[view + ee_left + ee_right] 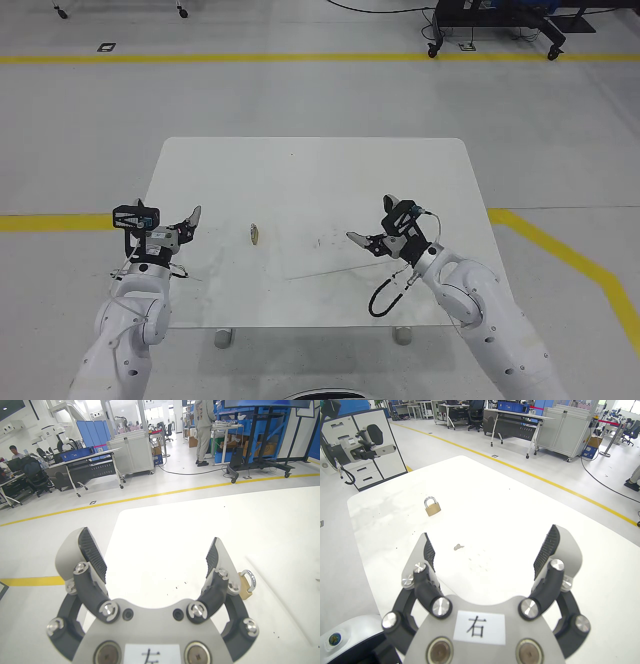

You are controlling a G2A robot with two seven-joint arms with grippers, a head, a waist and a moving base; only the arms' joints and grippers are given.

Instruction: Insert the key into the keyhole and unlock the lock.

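Observation:
A small brass padlock (254, 234) with a silver shackle stands upright on the white table (300, 170), left of centre. In the right wrist view the padlock (433, 507) lies beyond a small silver key (458, 547), which rests flat on the table just ahead of my right gripper (492, 547). That gripper (370, 222) is open and holds nothing, right of the padlock. My left gripper (190, 243) is open and empty at the table's left edge. In its own view the left gripper (156, 555) partly hides the padlock (246, 585) behind one finger.
The table's front edge runs just below both arms, and its left edge lies under the left gripper. A black cable (385, 295) loops beside the right forearm. Yellow floor lines (300, 58) run around the table. Small dark specks (176, 587) dot the tabletop.

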